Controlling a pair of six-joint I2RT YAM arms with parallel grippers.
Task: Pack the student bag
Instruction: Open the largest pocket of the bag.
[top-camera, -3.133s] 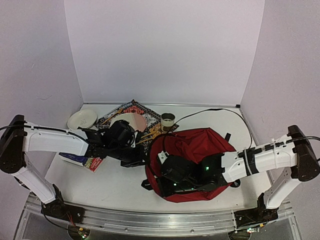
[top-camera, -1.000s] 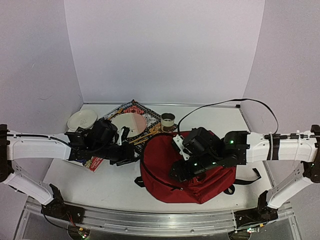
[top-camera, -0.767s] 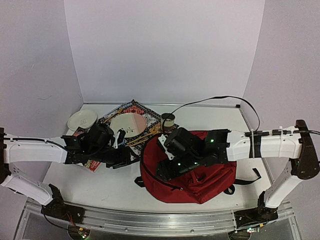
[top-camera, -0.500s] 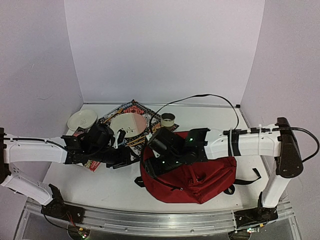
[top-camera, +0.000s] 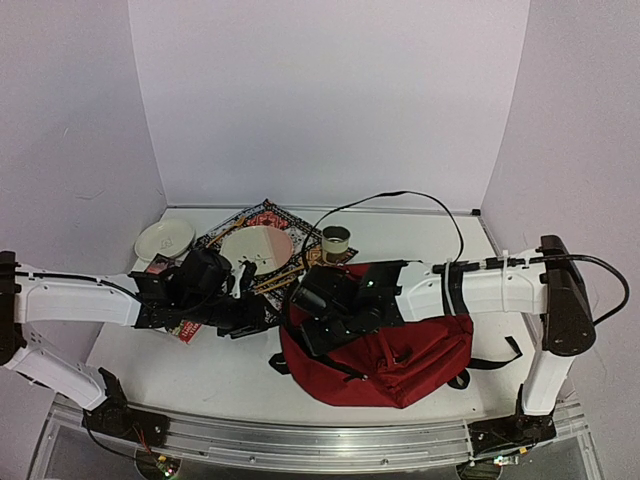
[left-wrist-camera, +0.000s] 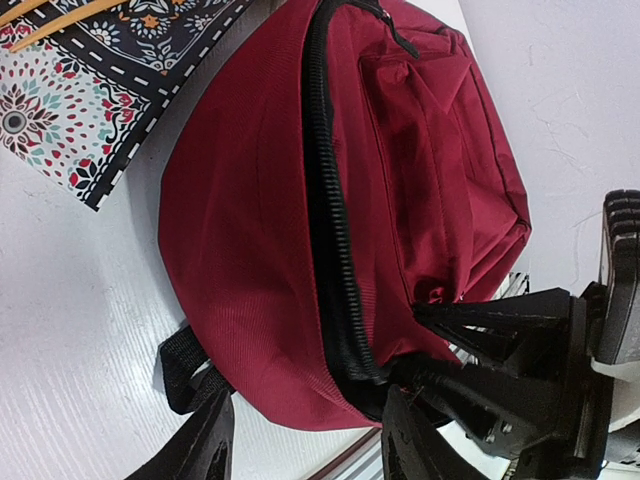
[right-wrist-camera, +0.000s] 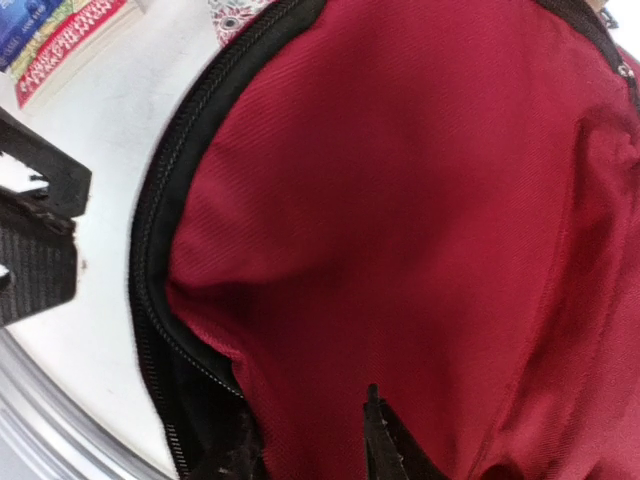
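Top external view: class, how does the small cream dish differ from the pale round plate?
The small cream dish is smaller than the pale round plate. The dish sits on the white table; the plate lies on the patterned cloth. Both are round and pale.

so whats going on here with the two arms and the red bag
Both arms are working at the student bag, which lies on the table. The right arm stretches across it, its end effector down on the red fabric by the zipper at the bag's left edge; whether it actually grips is unclear. The left end effector is open just beside that edge. The plate, bowl, tape roll and book sit outside the bag.
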